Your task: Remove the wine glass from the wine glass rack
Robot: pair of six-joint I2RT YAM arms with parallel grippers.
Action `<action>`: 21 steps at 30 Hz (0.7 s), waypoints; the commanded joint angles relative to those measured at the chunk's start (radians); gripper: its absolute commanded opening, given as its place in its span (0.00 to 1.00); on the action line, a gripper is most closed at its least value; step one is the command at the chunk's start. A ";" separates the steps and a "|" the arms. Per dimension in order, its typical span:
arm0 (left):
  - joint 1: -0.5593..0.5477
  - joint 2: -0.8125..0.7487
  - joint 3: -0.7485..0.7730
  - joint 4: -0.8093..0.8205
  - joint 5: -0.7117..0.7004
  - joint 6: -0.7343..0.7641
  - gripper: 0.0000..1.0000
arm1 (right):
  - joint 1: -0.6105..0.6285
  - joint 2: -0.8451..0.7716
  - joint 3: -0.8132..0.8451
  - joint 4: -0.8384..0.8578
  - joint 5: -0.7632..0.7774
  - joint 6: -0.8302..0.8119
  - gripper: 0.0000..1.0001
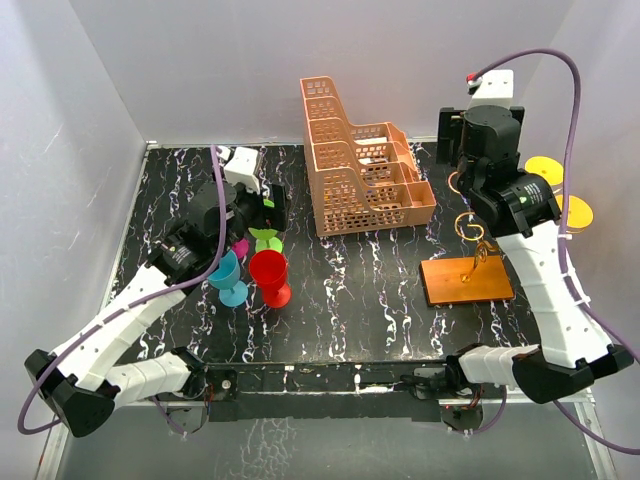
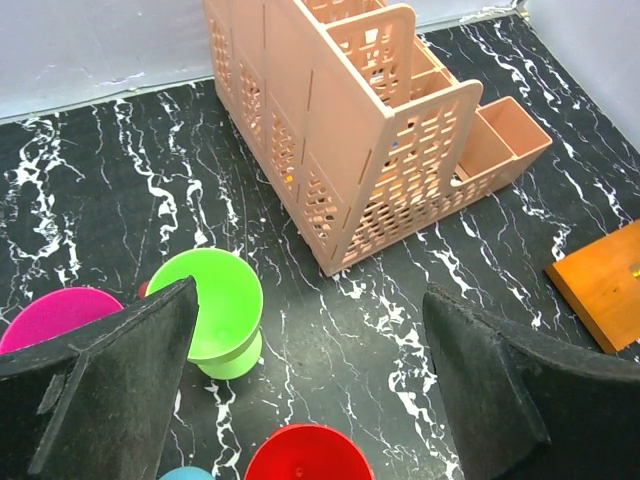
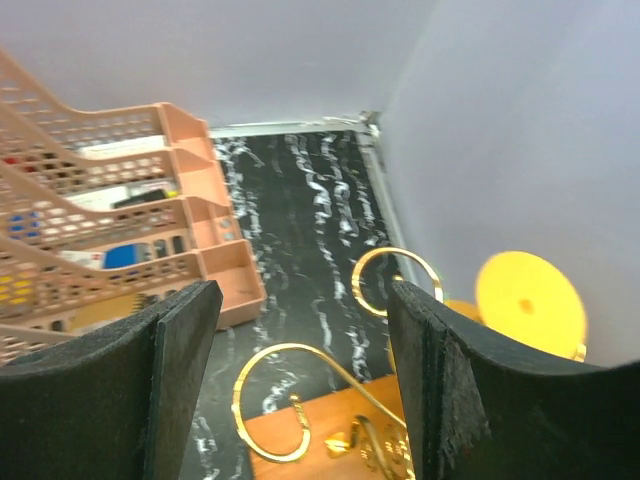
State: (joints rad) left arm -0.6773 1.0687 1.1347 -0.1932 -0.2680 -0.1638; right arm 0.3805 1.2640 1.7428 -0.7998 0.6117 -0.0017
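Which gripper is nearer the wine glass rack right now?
Right. The right gripper hovers directly above the rack; the left gripper is across the table, over the green glass.

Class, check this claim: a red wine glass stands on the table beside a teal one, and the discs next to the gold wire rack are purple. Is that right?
One detail is wrong. The red wine glass does stand beside the teal one, but the discs next to the gold wire rack are yellow, not purple. The top external view shows this.

yellow wine glass (image 1: 546, 168) partly behind right arm (image 1: 545, 285), magenta glass (image 2: 55, 312) behind left jaws
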 commanded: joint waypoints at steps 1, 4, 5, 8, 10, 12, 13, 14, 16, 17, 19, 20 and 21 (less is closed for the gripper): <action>0.009 -0.063 -0.029 0.068 0.065 -0.006 0.93 | -0.001 -0.021 0.049 -0.002 0.206 -0.091 0.71; 0.012 -0.087 -0.064 0.090 0.109 -0.004 0.94 | -0.001 -0.039 0.031 -0.004 0.248 -0.153 0.71; 0.013 -0.088 -0.065 0.090 0.111 -0.002 0.94 | -0.001 -0.044 0.032 -0.021 0.251 -0.174 0.71; 0.024 -0.090 -0.068 0.093 0.130 -0.017 0.94 | -0.001 -0.073 -0.004 -0.032 0.300 -0.223 0.71; 0.025 -0.098 -0.077 0.106 0.146 -0.031 0.95 | -0.001 -0.103 -0.070 0.000 0.348 -0.294 0.71; 0.024 -0.103 -0.085 0.116 0.160 -0.031 0.95 | 0.000 -0.110 -0.098 0.001 0.411 -0.338 0.71; 0.021 -0.105 -0.088 0.118 0.151 -0.029 0.95 | 0.000 -0.115 -0.104 0.001 0.427 -0.356 0.71; 0.018 -0.105 -0.090 0.118 0.140 -0.026 0.95 | -0.002 -0.118 -0.105 0.001 0.431 -0.374 0.71; 0.008 -0.106 -0.095 0.119 0.124 -0.020 0.95 | -0.009 -0.119 -0.109 0.006 0.436 -0.421 0.71; 0.005 -0.108 -0.100 0.124 0.124 -0.018 0.95 | -0.010 -0.115 -0.107 0.007 0.441 -0.437 0.71; -0.003 -0.110 -0.110 0.134 0.129 -0.022 0.95 | -0.017 -0.105 -0.110 -0.007 0.423 -0.457 0.72; -0.006 -0.112 -0.113 0.138 0.133 -0.023 0.95 | -0.021 -0.092 -0.102 -0.035 0.423 -0.458 0.72; -0.009 -0.114 -0.118 0.143 0.135 -0.021 0.95 | -0.026 -0.077 -0.097 -0.053 0.428 -0.458 0.72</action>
State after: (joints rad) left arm -0.6720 0.9894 1.0336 -0.0967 -0.1421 -0.1848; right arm 0.3702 1.1614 1.6321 -0.8398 1.0012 -0.3920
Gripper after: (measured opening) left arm 0.948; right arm 0.716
